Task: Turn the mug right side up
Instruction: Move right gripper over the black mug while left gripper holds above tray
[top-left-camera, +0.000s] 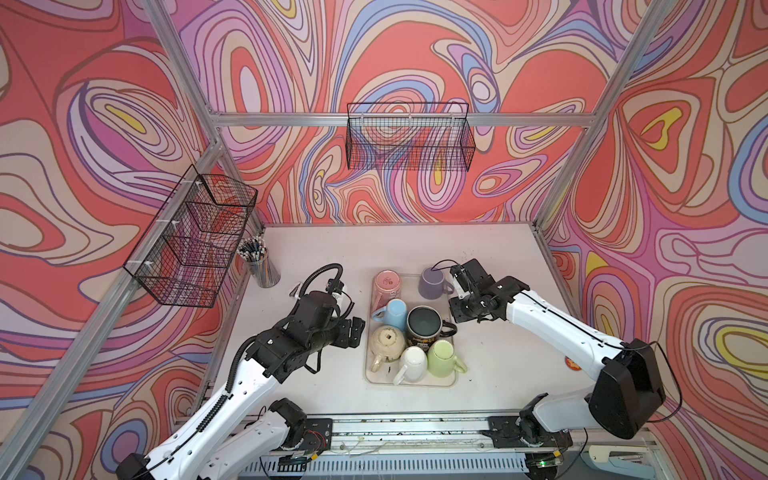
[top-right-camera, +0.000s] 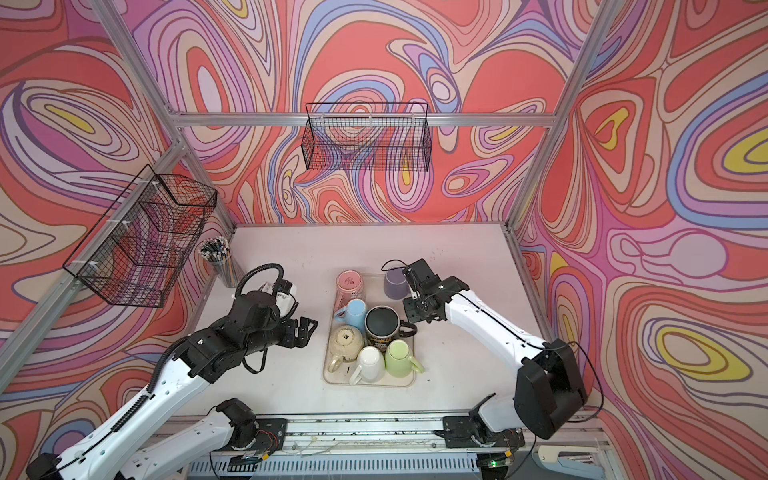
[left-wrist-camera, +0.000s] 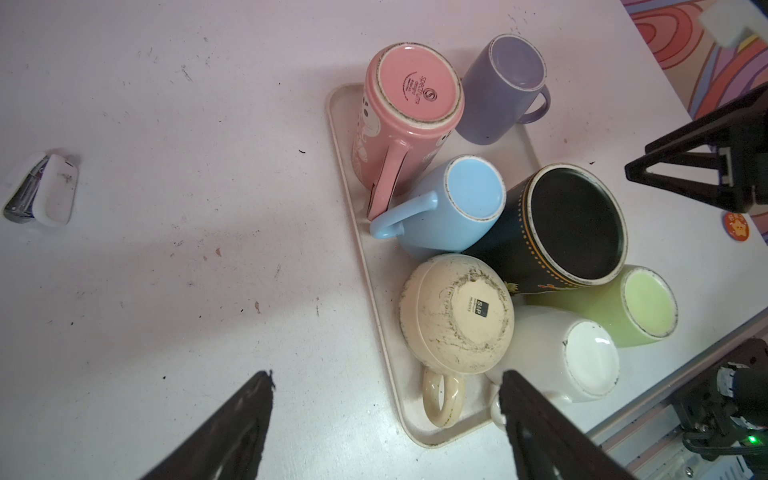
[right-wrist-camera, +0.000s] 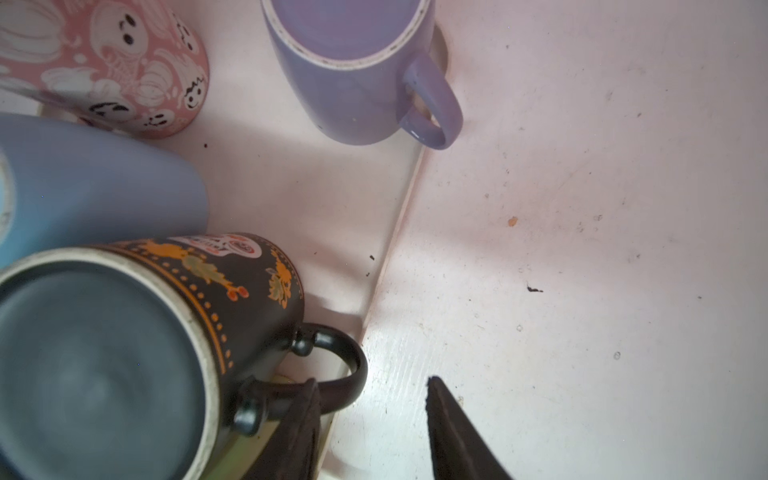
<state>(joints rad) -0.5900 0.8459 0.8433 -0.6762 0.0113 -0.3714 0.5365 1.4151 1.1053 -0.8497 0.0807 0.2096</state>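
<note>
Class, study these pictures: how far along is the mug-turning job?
Done: nothing yet. The pink mug, blue mug, cream mug, white mug, green mug and purple mug stand base-up on the tray; the black mug seems so too. In hand: the right gripper, jaws apart, sits by the black mug's handle, holding nothing; the left gripper hovers open beside the tray. Left: grip, lift, flip, set down.

The tray (top-left-camera: 432, 384) lies at the centre of the table (top-left-camera: 498, 374) and carries seven mugs (top-left-camera: 424, 322) in three rows (two rear, two middle, three front). The rear-right mug (top-left-camera: 432, 282) stands on the tray's rear-right corner; the pencil holder (top-left-camera: 262, 270) stands left of and behind the tray, on the table.
</note>
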